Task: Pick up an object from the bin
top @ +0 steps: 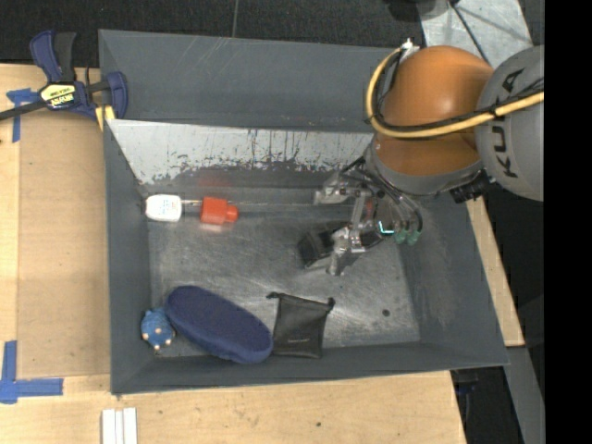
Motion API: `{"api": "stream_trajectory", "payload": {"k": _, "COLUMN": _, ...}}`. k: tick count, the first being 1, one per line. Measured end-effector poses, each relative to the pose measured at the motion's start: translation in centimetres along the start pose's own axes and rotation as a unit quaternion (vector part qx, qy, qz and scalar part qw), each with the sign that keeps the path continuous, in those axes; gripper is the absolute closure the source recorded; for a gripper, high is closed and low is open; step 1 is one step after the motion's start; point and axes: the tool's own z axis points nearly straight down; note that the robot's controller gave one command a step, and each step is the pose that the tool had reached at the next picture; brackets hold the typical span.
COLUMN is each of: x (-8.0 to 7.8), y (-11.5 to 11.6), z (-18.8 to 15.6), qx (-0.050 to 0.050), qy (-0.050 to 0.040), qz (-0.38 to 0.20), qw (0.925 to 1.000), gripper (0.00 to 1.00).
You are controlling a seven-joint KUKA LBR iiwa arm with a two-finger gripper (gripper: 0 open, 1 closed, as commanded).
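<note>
1. The grey bin (277,100) has sloped walls and a scuffed floor.
2. The arm (435,109), with its orange cover, reaches in from the right over the bin's right half.
3. A dark blue oval pad (217,324) lies at the front left of the floor.
4. A black pouch (298,322) lies just right of the pad, near the front wall.
5. The end effector (344,252) hangs low over the middle right of the floor. Whether it is apart or together cannot be told.
6. A black block (313,246) lies mid-floor, right against the end effector's left side. Whether it is gripped cannot be told.
7. A red block (219,212) sits by the back wall at the left.
8. A white piece (164,208) lies just left of the red block.
9. A blue ball (155,329) touches the pad's left end.
</note>
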Motion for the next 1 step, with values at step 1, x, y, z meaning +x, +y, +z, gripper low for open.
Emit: {"api": "stream_trajectory", "payload": {"k": 1, "x": -3.60, "y": -5.60, "z": 13.20, "qx": -0.001, "qy": -0.0062, "qz": -0.080, "qw": 0.9968, "gripper": 0.00}}
